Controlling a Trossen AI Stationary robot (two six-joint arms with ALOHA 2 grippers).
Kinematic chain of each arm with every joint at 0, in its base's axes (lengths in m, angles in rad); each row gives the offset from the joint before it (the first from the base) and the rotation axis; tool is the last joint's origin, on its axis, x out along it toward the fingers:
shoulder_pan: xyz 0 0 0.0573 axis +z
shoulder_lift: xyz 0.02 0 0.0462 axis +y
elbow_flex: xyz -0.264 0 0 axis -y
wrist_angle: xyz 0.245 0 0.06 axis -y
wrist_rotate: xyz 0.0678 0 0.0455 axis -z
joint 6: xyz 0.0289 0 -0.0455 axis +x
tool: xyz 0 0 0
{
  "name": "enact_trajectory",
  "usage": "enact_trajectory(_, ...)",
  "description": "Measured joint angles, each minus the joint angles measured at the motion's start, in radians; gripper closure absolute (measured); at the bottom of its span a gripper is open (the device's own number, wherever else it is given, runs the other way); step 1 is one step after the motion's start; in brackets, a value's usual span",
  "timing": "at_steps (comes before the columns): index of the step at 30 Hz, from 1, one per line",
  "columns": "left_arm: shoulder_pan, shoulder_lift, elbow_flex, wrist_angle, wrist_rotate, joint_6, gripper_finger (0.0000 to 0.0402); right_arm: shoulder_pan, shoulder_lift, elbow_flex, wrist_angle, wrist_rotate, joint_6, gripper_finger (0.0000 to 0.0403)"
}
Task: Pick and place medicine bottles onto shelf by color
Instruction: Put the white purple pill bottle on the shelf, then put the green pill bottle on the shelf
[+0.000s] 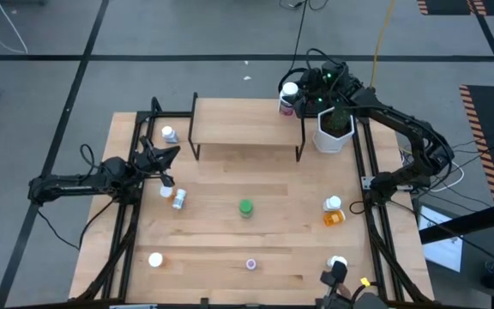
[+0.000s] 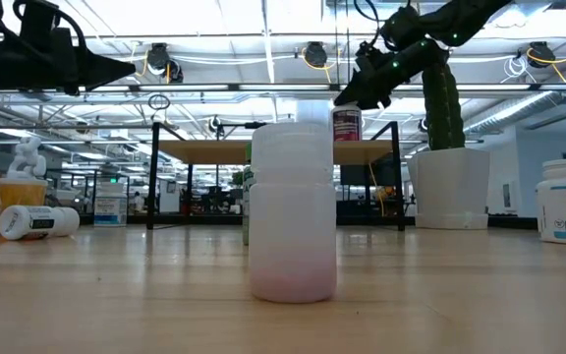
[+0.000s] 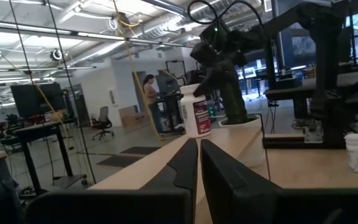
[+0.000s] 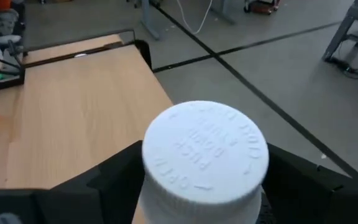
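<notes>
The bottle at work (image 1: 289, 97) stands upright, long axis vertical, white cap up, on the far right corner of the shelf (image 1: 247, 129). Its label is white with a maroon band, as the left wrist view shows (image 3: 196, 112). The right hand (image 1: 292, 96) is at this bottle from the planter side, a finger on each side of the cap (image 4: 205, 149); the fingers look spread a little wider than the cap, though whether they touch it I cannot tell.

The shelf's light top board otherwise carries nothing visible. Just beside its right end stands a white hexagonal planter (image 1: 334, 134) holding a dark green cactus (image 2: 441, 98).

On the desk (image 1: 213, 232), 1 white-capped bottle (image 1: 169, 134) stands left of the shelf. 2 bottles (image 1: 172, 195) are close together, an orange one upright and a white one on its side, near the left hand (image 1: 168, 168), which hovers at the desk's left edge with its fingers pressed together and nothing between them (image 3: 199, 168). A green-capped bottle (image 1: 245, 208) stands upright mid-desk. Toward the right edge, a white bottle (image 1: 333, 204) stands with an orange one (image 1: 334, 218) lying just beside it. Along the near edge are 3 more: a white cap (image 1: 155, 259), a pale bottle with a pinkish base (image 2: 293, 211), and another white cap (image 1: 338, 263).

Nothing stands between the shelf and the desk bottles.
</notes>
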Motion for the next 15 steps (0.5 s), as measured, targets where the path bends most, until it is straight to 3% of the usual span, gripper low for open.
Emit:
enact_trajectory(10, 0.000, 0.000, 0.000, -0.013, 0.001, -0.016, 0.0380, 0.005, -0.115, 0.000, 0.026, -0.005, -0.024, 0.0093)
enact_trajectory(15, 0.000, 0.000, 0.000, -0.014, 0.054, -0.028, 0.0380, 0.062, -0.208, -0.008, 0.014, -0.024, -0.005, 0.0093)
